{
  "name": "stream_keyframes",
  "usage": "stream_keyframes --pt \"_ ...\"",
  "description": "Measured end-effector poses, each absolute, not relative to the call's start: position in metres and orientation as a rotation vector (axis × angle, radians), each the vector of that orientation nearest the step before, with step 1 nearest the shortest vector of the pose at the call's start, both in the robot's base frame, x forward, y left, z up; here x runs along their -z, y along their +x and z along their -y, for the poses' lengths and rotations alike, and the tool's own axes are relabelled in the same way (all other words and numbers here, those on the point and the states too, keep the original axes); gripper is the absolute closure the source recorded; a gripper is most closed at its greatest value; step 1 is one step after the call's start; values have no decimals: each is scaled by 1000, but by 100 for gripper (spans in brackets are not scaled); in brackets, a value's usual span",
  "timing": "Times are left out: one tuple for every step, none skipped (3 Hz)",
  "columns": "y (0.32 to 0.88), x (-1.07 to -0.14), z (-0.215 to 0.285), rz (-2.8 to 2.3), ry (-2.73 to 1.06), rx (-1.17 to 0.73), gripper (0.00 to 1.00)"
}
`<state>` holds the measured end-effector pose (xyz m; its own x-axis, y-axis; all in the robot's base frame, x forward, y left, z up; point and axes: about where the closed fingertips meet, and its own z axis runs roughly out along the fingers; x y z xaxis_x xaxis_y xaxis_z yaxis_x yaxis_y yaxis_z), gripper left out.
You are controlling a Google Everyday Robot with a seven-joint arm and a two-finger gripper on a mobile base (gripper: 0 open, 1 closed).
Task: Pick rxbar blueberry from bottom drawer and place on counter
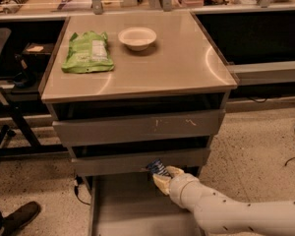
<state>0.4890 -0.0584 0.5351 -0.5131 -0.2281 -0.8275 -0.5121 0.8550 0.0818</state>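
Observation:
The rxbar blueberry, a small dark blue bar with pale markings, is held tilted at the tip of my gripper, in front of the middle drawer. The gripper is shut on it, above the back of the open bottom drawer, whose flat grey floor shows under it. My white arm reaches in from the lower right. The counter is the glossy beige top above the drawers.
A green bag lies at the counter's left and a white bowl at its back middle. Two scuffed grey drawer fronts sit above the gripper. A shoe and chair legs are on the floor at left.

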Motion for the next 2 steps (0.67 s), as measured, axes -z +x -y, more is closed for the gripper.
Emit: stream_keyframes --pt "495 -551 60 -2096 -547 -373 100" --pt "495 -551 60 -2095 -547 -373 100"
